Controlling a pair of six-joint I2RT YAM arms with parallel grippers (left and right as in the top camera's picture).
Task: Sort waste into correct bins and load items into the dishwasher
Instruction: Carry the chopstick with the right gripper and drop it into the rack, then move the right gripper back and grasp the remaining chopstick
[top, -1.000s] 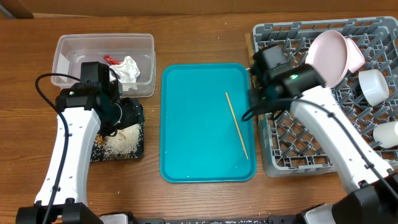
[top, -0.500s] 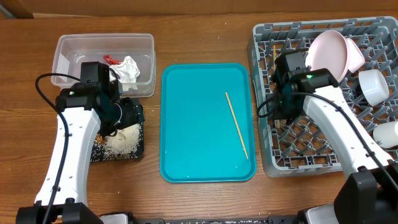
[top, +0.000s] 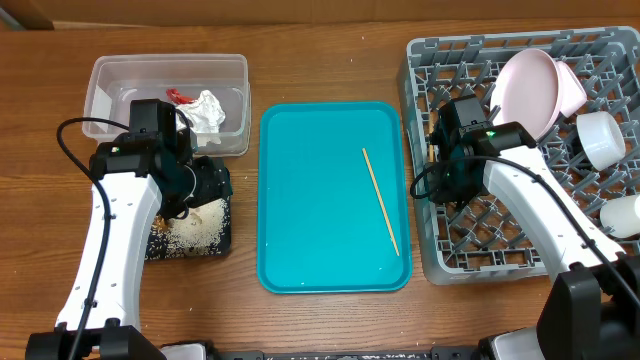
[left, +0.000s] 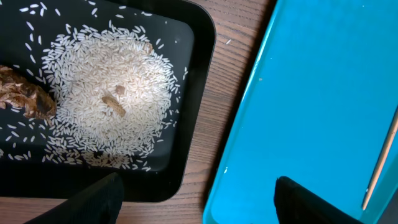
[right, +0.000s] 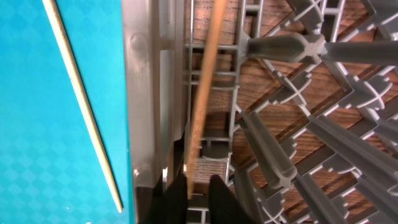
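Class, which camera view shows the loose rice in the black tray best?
The left wrist view: the rice lies close, grains distinct. Overhead shows it small, partly under the left arm. The right wrist view misses it.

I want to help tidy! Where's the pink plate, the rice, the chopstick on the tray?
pink plate (top: 530, 90): overhead view, its face.
rice (left: 112, 106): left wrist view, pile's middle.
chopstick (top: 380, 202): overhead view, its middle.
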